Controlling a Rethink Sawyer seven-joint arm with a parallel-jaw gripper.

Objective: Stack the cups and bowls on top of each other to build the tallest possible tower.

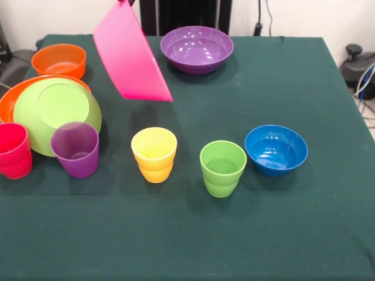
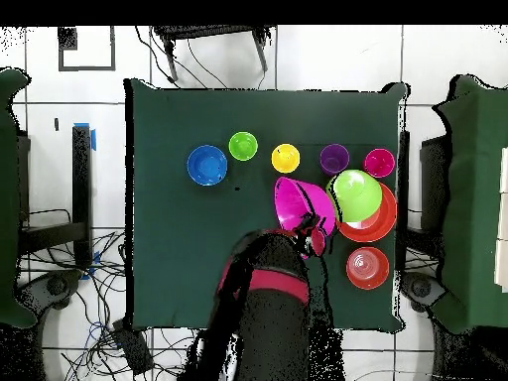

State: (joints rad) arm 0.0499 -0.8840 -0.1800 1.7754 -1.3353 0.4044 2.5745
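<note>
Front view: pink bowl point(image 1: 132, 52) is up off the table point(image 1: 281, 234), tilted steeply, its top edge running out of shot. Only gripper's fingertips visible here, at the top edge. Landmark = yellow cup point(image 1: 154, 154), standing upright, mouth up. Pink bowl hangs above and behind it, twd the pedestal side. Purple cup point(image 1: 75, 148) just left of yellow, red cup point(image 1: 14, 150) further left at the edge; green cup point(image 1: 222, 168) just right, blue bowl point(image 1: 276, 149) beyond that. Lime green bowl point(image 1: 54, 114) lies inverted and tilted in the large orange bowl point(image 1: 12, 99), behind-left of yellow. Small orange bowl point(image 1: 58, 60) and purple bowl point(image 1: 197, 49) sit well back. No tower built yet. All pieces glossy plastic, cups ribbed on lower half.

Overhead view: arm point(image 2: 273, 298) reaches up from the base; gripper point(image 2: 316, 226) sits at the pink bowl's point(image 2: 301, 203) rim. It is carrying it, jaws pinching the rim. Bowl is just base-side of yellow cup point(image 2: 286, 158), beside lime green bowl point(image 2: 355, 193).

Judgement: step = placing pink bowl as base. Do it well by levelling it upside down before lowering, over bare cloth clear of cups, and releasing only once rim sits flat. Slick plastic; a rim hold could slip.
</note>
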